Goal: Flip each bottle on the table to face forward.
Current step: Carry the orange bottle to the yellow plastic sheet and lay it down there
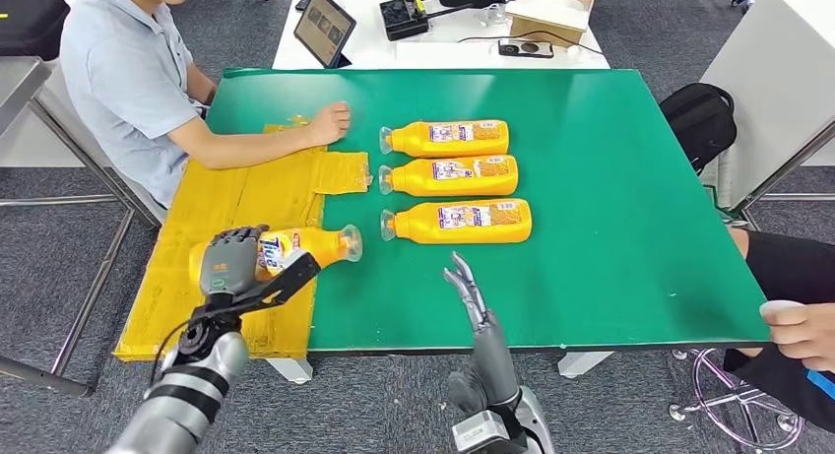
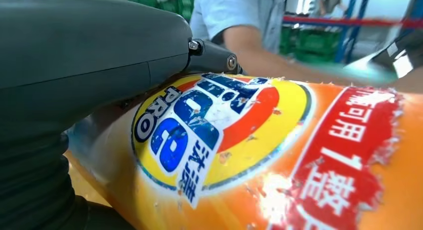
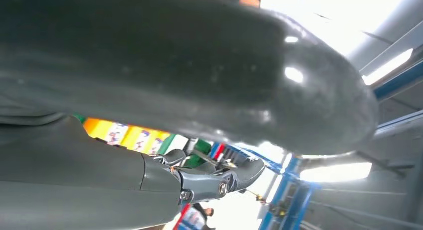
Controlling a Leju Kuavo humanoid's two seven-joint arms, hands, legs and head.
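Left robot hand (image 1: 232,260) grips an orange detergent bottle (image 1: 305,247) lying on its side on the yellow cardboard sheet (image 1: 236,203) at the left edge of the green tabletop (image 1: 610,178); its fingers curl over the bottle's base end while the thumb runs along the near side, and the cap points right toward the tabletop's middle. From the left wrist, the held bottle's round blue, red and yellow label (image 2: 214,135) faces the camera, with a finger (image 2: 212,55) pressed just above it. Right robot hand (image 1: 471,294) hovers over the near edge of the tabletop, fingers straight and spread, holding nothing.

Three more orange bottles lie in a neat column on the green surface, caps pointing left, labels up: the far bottle (image 1: 445,138), the middle bottle (image 1: 449,175) and the near bottle (image 1: 458,221), each just beside the next. A seated person in a pale blue shirt (image 1: 128,75) rests a hand (image 1: 328,122) on the far end of the cardboard. Another person's hand (image 1: 802,331) touches the tabletop's near right corner.
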